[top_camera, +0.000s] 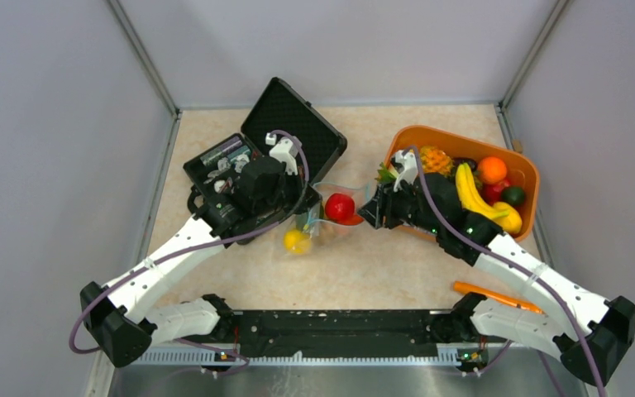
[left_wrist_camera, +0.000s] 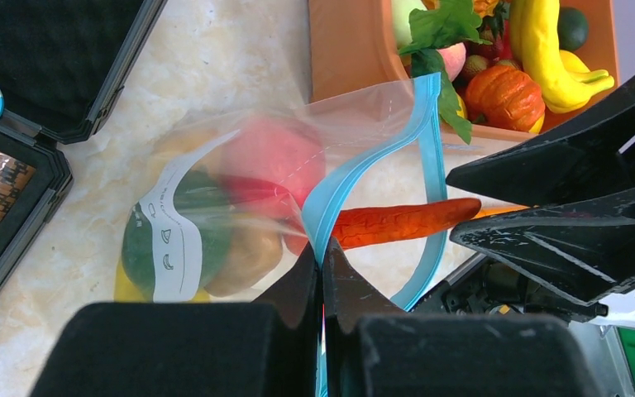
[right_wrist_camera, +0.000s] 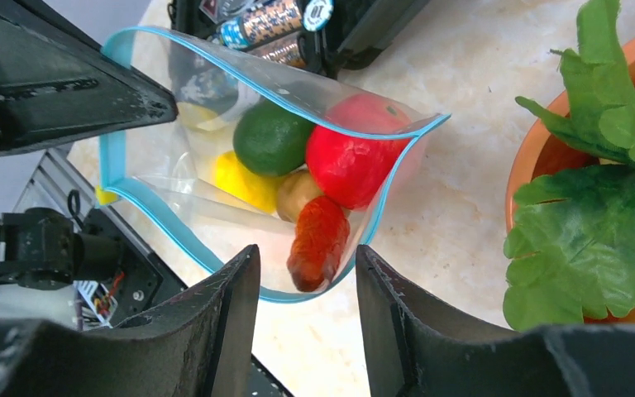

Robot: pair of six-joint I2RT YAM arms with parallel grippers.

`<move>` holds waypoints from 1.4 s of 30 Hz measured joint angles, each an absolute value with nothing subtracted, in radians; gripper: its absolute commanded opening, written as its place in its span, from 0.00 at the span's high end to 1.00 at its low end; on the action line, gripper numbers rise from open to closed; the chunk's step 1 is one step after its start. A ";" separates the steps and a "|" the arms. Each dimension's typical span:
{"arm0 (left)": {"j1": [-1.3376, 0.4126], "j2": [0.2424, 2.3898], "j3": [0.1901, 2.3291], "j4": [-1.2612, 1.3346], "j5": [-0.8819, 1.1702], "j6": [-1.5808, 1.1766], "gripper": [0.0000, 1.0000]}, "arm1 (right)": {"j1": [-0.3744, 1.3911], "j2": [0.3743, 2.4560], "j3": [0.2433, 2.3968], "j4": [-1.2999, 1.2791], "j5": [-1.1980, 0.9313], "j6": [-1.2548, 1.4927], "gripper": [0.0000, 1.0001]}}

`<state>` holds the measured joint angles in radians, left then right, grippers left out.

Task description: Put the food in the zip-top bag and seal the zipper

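Left pincer [left_wrist_camera: 321, 253] pinches zipper [left_wrist_camera: 434, 141]; right pincer [right_wrist_camera: 307, 256] gapes empty; bag [right_wrist_camera: 161, 161] holds five foods [right_wrist_camera: 351, 161].

zip-top bag [left_wrist_camera: 355, 107]: clear glossy plastic film | table [top_camera: 380, 265]: polished, marbled | basket [left_wrist_camera: 347, 50]: smooth plastic | case lining [left_wrist_camera: 50, 58]: matt foam

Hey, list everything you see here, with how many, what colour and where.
zip-top bag: one, clear, open on the table between case and basket
zipper: one, teal, along the bag's mouth
food: five in the bag, red, green, yellow, tan, orange carrot at the mouth
basket: one, orange, far right, full of toy fruit
case: one, black, open, far left
stick: one, orange, near right of the table
left gripper: jaws shut on the zipper
right gripper: jaws either side of the carrot, grip unclear
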<state>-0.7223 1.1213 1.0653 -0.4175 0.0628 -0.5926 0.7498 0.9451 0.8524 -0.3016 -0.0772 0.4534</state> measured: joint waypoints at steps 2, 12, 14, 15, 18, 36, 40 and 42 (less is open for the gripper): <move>-0.722 1.121 1.065 -0.418 0.064 -0.593 1.00 | 0.750 0.953 0.853 -0.315 -0.078 0.440 0.57; -0.721 1.123 1.061 -0.411 0.065 -0.592 1.00 | 0.750 0.958 0.854 -0.352 -0.104 0.396 0.80; -0.721 1.126 1.061 -0.410 0.067 -0.592 1.00 | 0.750 0.958 0.854 -0.352 -0.111 0.390 0.83; -0.721 1.128 1.061 -0.410 0.068 -0.592 1.00 | 0.750 0.958 0.854 -0.352 -0.113 0.387 0.84; -0.721 1.133 1.061 -0.410 0.071 -0.592 1.00 | 0.750 0.958 0.854 -0.352 -0.115 0.385 0.89; -0.721 1.140 1.058 -0.402 0.108 -0.588 1.00 | 0.750 0.949 0.876 -0.197 -0.163 0.455 1.00; -0.720 1.140 1.056 -0.400 0.121 -0.583 1.00 | 0.750 1.060 0.909 -0.220 -0.213 0.453 1.00; -0.720 1.140 1.056 -0.400 0.125 -0.580 1.00 | 0.750 1.092 0.912 -0.231 -0.239 0.449 1.00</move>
<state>-0.7204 1.1400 1.0561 -0.4000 0.1246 -0.5804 0.7498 1.0916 0.9123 -0.2314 -0.2394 0.4488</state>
